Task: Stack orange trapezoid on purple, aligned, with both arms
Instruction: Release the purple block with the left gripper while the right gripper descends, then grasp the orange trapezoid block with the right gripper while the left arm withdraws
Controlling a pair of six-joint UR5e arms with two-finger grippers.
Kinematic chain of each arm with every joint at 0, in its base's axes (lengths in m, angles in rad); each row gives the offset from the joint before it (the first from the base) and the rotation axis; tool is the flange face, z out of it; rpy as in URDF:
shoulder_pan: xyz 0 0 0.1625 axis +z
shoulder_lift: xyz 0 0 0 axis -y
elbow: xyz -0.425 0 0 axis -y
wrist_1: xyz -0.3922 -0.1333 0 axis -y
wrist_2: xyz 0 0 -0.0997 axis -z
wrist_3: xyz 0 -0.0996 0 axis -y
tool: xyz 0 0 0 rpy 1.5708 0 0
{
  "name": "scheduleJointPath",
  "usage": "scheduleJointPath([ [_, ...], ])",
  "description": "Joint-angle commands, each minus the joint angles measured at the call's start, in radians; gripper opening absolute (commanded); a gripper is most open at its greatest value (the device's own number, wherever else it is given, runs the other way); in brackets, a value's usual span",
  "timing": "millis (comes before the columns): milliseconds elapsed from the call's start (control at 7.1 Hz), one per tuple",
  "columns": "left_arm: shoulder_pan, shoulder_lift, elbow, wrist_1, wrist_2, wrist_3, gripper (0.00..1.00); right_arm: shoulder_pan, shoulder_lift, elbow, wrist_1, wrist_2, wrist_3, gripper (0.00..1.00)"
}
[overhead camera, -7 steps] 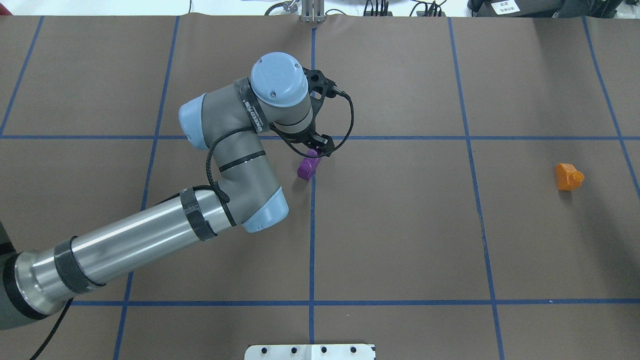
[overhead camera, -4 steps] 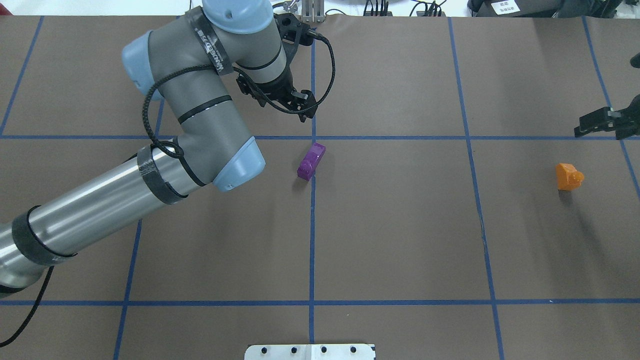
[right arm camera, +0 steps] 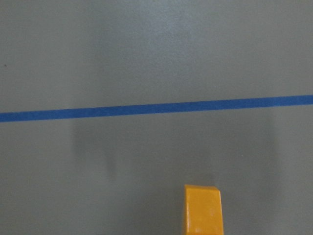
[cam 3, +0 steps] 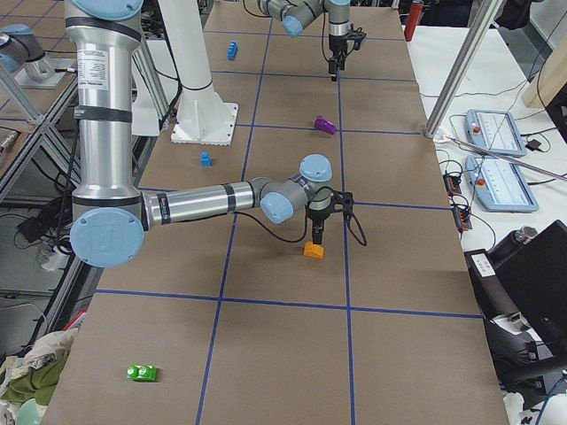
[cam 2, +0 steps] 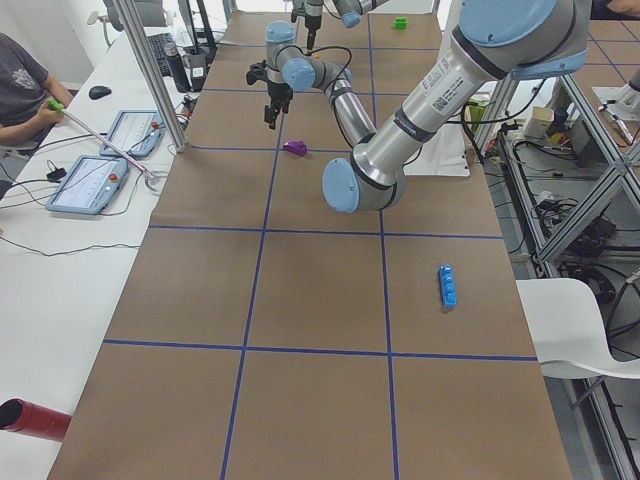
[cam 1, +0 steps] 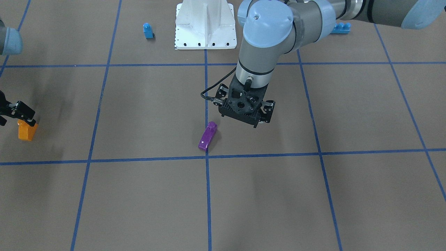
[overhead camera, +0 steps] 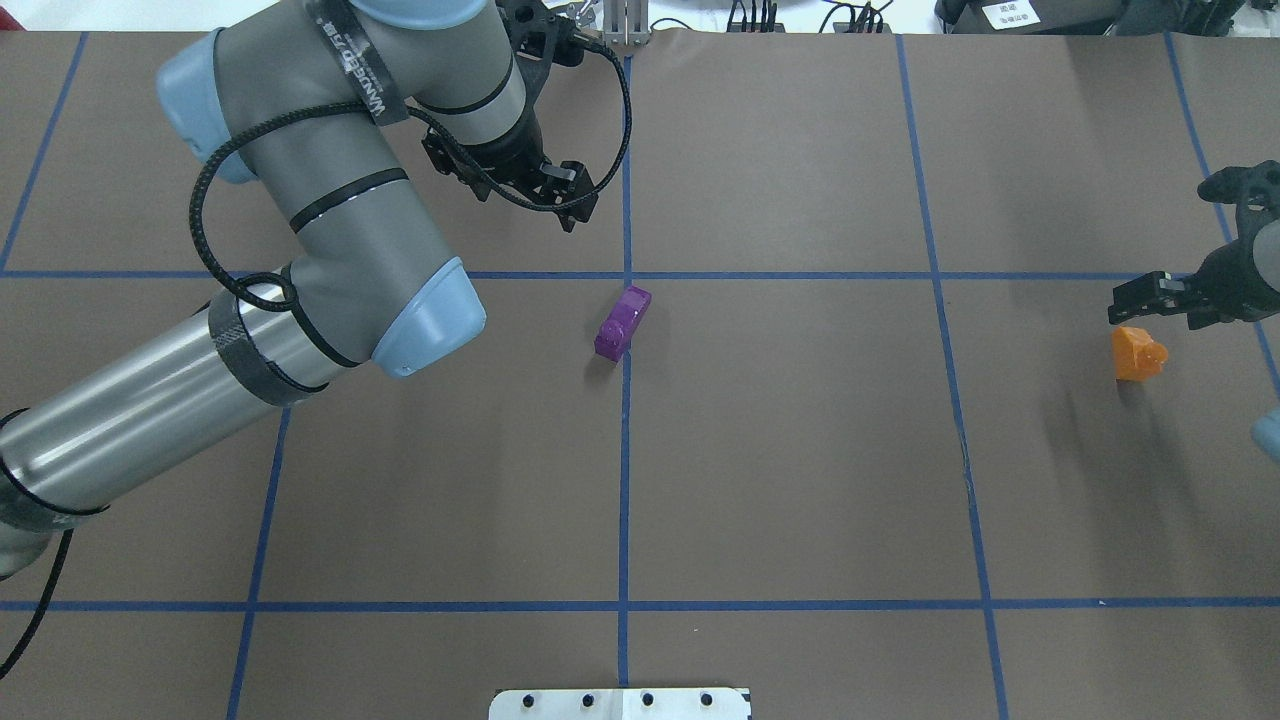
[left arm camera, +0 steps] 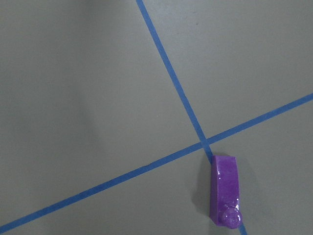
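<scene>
The purple brick (overhead camera: 622, 322) lies free on the brown table at a blue tape crossing; it also shows in the front view (cam 1: 207, 136) and the left wrist view (left arm camera: 225, 191). My left gripper (overhead camera: 572, 200) hangs open and empty above the table, to the far left of the purple brick and apart from it. The orange trapezoid (overhead camera: 1137, 353) sits at the right side, also seen in the front view (cam 1: 27, 131) and the right wrist view (right arm camera: 202, 208). My right gripper (overhead camera: 1155, 297) hovers open just above the orange trapezoid's far edge, not holding it.
A small blue single-stud brick (cam 1: 148, 30) and the white base pedestal (cam 1: 205, 24) stand near the robot. A long blue brick (cam 2: 448, 285) lies on my left side. A green brick (cam 3: 142, 373) lies at the near right end. Blue tape lines grid the table.
My left gripper has risen from above the purple brick and drawn back to the far left. My right gripper has come in from the right edge to above the orange trapezoid.
</scene>
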Motion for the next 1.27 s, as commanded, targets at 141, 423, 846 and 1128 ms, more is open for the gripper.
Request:
scheduleJointPath([
  [141, -0.007, 0.001, -0.002, 0.002, 0.0, 0.0, 1.0, -0.031, -0.001, -0.083, 0.078, 0.001, 0.009, 1.0],
  [423, -0.01, 0.008, -0.004, 0.001, 0.0, 0.0, 1.0, -0.056, 0.01, -0.107, 0.077, 0.0, 0.01, 0.98],
  [846, -0.01, 0.008, -0.006, 0.002, 0.0, 0.0, 1.0, -0.056, 0.01, -0.129, 0.078, 0.003, 0.007, 0.83],
  [1128, -0.01, 0.008, -0.006, 0.002, 0.0, 0.0, 1.0, -0.056, 0.008, -0.138, 0.077, 0.004, 0.001, 0.71],
])
